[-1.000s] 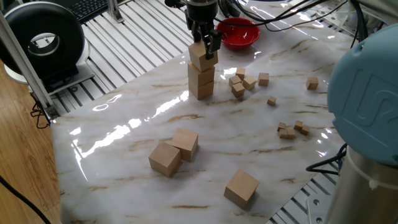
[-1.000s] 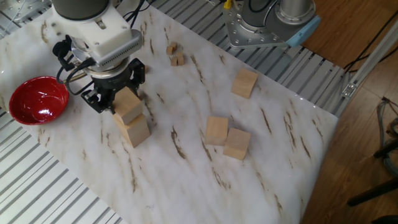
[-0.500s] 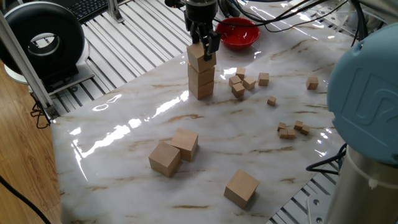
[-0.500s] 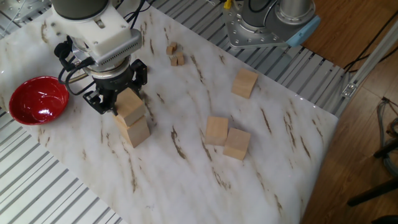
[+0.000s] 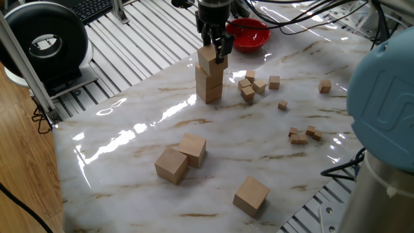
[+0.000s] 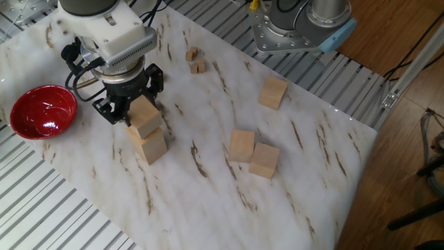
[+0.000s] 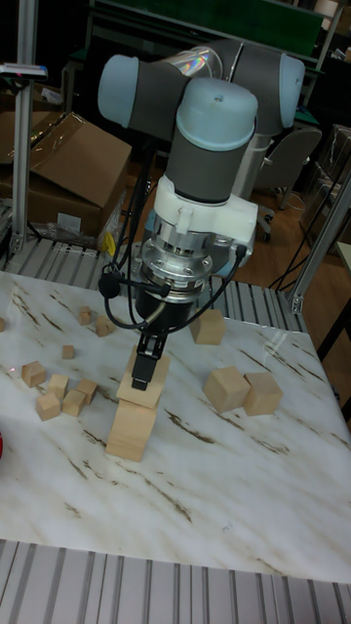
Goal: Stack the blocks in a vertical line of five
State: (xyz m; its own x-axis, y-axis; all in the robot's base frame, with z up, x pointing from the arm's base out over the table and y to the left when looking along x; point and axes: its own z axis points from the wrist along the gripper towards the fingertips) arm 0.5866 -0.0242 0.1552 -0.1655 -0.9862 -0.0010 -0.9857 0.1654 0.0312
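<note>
A stack of three large plain light-tan wooden cubes (image 5: 209,76) is seen at the far side of the white marble-patterned table (image 5: 129,155), beside a glossy red bowl (image 5: 251,33). Its slightly twisted top cube (image 6: 144,116) is clasped between the fingers of the black two-finger gripper (image 5: 214,50). Three more large cubes (image 5: 181,156) lie nearer, with tiny wooden cubes (image 5: 251,87) scattered to the right.

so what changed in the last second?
Little. The tool has shifted slightly at the top block, which sits skewed on the stack; the arm also moved a bit. The tool has not let go. The three loose blocks, small cubes and red bowl stayed put.
</note>
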